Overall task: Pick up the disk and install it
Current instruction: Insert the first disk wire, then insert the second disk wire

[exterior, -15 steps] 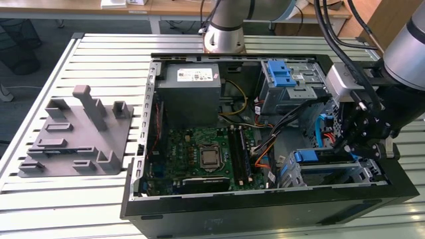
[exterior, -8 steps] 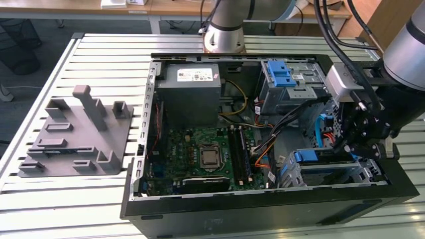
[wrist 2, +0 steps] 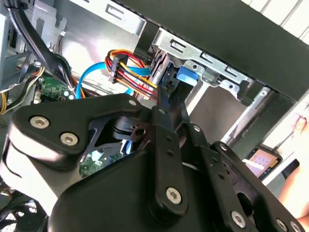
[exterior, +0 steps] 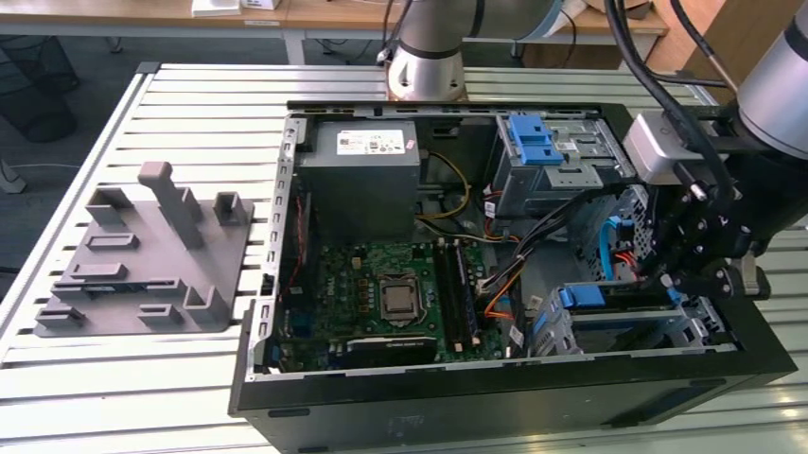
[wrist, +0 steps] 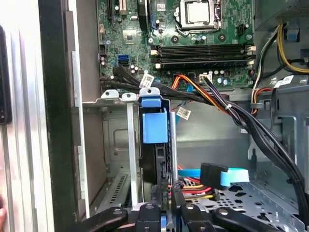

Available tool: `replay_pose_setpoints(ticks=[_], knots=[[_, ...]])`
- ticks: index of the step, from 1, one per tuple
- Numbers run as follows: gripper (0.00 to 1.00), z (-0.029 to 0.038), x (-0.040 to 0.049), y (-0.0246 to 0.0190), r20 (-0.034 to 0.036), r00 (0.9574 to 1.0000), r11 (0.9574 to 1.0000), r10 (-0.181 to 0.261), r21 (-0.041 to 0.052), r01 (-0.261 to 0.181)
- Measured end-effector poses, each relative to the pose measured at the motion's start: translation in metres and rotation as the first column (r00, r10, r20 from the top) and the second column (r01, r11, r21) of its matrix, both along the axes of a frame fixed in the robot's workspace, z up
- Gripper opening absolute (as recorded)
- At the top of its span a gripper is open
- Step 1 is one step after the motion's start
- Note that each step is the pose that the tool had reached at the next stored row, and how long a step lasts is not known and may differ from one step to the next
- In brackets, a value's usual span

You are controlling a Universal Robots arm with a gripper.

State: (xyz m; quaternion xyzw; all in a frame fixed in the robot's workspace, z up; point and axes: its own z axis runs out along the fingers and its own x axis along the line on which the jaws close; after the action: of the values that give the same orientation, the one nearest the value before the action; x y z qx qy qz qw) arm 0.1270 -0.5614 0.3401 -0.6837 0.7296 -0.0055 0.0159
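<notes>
The claw (wrist: 164,212) is seen closed narrowly on the disk (wrist: 155,159), which is held on edge inside the drive bay (wrist: 116,145) of the open computer case (exterior: 505,397). In the first wrist view the disk's blue rail tab (wrist: 154,123) is seen upright between the bay's metal walls, with the black fingertips (wrist: 147,212) pressed to either side of the disk's dark edge. In the exterior view the claw (exterior: 688,284) is lowered into the case at the corner nearest the worktop's (exterior: 127,369) edge at the exterior view's right, just beside a blue-railed bay (exterior: 606,303). A blue data cable (wrist: 231,176) and red-yellow power wires (wrist: 193,186) are laid near the disk. The motherboard (exterior: 392,293) and the grey power supply (exterior: 366,180) are mounted in the case. A grey fixture (exterior: 146,255) is set on the worktop, close beside the case.
</notes>
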Motion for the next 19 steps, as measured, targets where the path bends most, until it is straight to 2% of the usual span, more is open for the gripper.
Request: replay_pose_setpoints(ticks=[2, 3, 4, 5, 19], knots=[[0.22, 0.0014, 0.0, 0.0, 0.0, 1.0, 1.0, 0.0, 0.0001, 0.0], [0.16, 0.0014, 0.0, 0.0, 0.0, 1.0, 1.0, 0.0, 0.0002, 0.0], [0.16, 0.0014, 0.0, 0.0, 0.0, 1.0, 1.0, 0.0, 0.0003, 0.0], [0.11, 0.0016, 0.0, 0.0, 0.0, 1.0, 1.0, 0.0, 0.0, 0.0], [0.11, 0.0022, 0.0, 0.0, 0.0, 1.0, 1.0, 0.0, -0.0001, 0.0]])
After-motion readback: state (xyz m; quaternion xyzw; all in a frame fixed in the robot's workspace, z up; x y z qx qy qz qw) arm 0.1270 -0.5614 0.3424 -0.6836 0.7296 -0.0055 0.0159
